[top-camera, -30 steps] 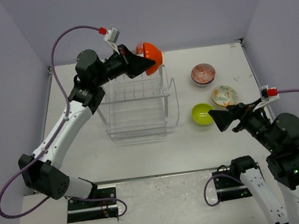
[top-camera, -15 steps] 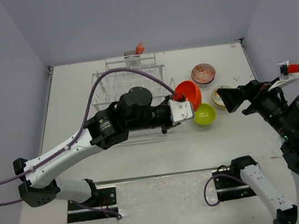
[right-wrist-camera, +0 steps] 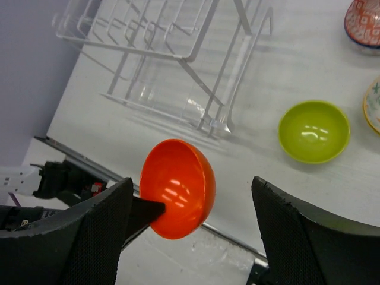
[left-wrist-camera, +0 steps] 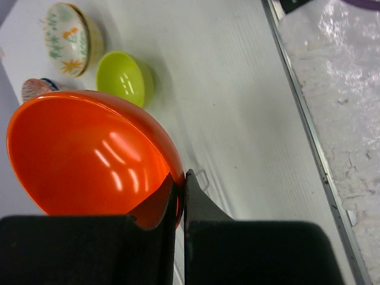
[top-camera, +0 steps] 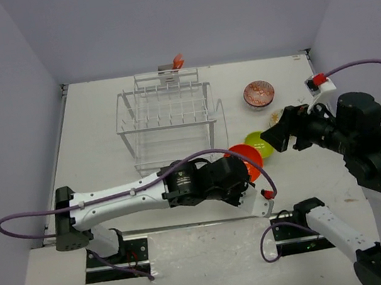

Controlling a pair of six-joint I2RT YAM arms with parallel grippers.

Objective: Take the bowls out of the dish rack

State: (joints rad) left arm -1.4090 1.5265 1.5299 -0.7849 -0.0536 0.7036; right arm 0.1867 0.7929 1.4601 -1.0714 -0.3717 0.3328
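Dish rack stands on the table, left of the bowls. To its right, the left gripper pinches the orange bowl by its rim, tilted near the front edge. Beside it sits the lime green bowl. The right gripper hovers there, jaws spread, grasping nothing.

Bright bowls, white table.
Orange bowl and lime bowl are plain; red bowl carries a fine pale pattern; floral bowl shows green and orange motifs on cream; rack is white.
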